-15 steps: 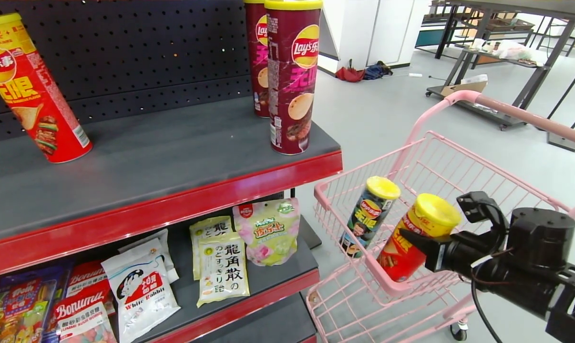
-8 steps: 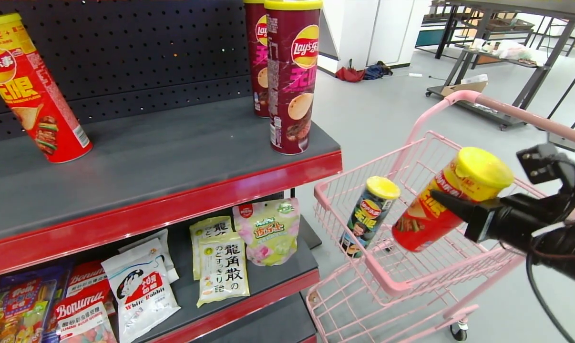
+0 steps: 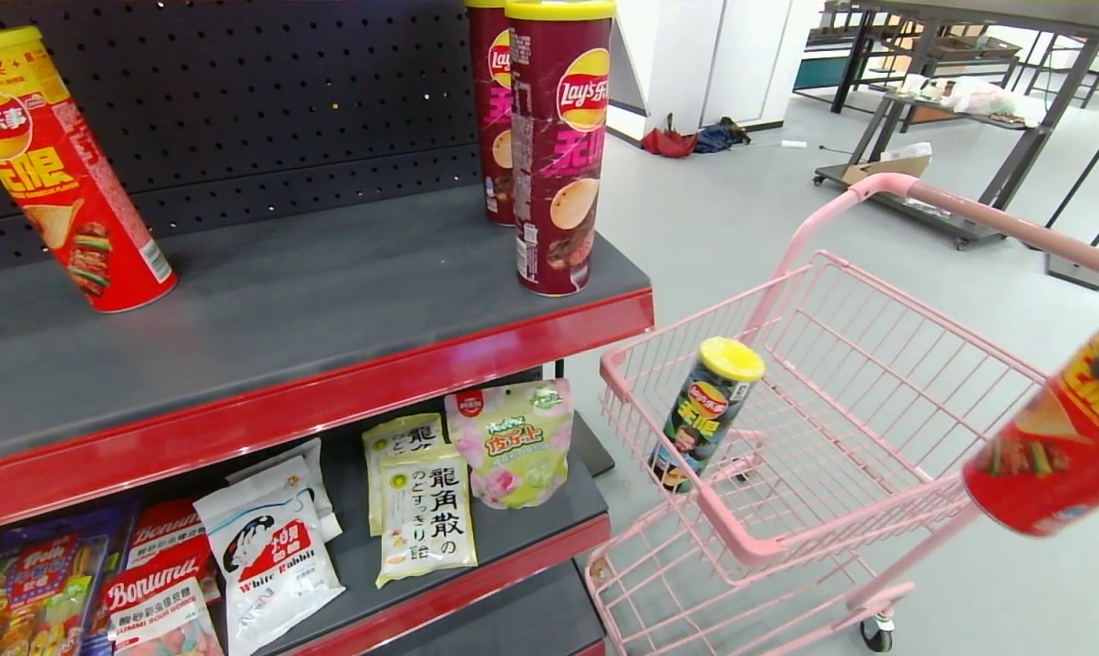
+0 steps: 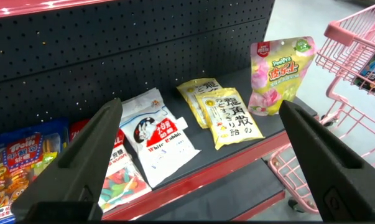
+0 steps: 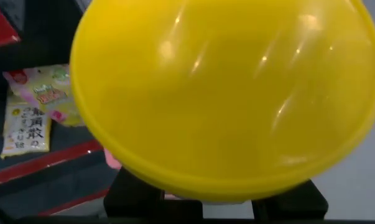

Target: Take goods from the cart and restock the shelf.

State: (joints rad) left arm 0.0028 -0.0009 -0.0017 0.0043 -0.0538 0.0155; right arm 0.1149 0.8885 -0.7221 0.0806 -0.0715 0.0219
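A red chip can (image 3: 1055,446) with a yellow lid (image 5: 218,93) hangs tilted above the cart's near right side, at the head view's right edge. My right gripper (image 5: 215,202) is shut on it just below the lid. Inside the pink cart (image 3: 741,538) a dark can with a yellow lid (image 3: 706,415) leans against the left wall. On the upper shelf (image 3: 267,301) a red can (image 3: 53,173) leans at the left and two maroon cans (image 3: 554,146) stand at the right. My left gripper (image 4: 199,155) is open, held in front of the lower shelf.
The lower shelf (image 3: 504,538) holds snack bags: a white one (image 4: 159,137), two yellow ones (image 4: 227,112) and a pink-green pouch (image 4: 277,71). The upper shelf's middle is bare. Behind the cart lies open grey floor with metal racks (image 3: 950,118) far back.
My right gripper has lifted the red can out of the cart and carried it up and to the right, to the head view's edge. The dark can stayed put.
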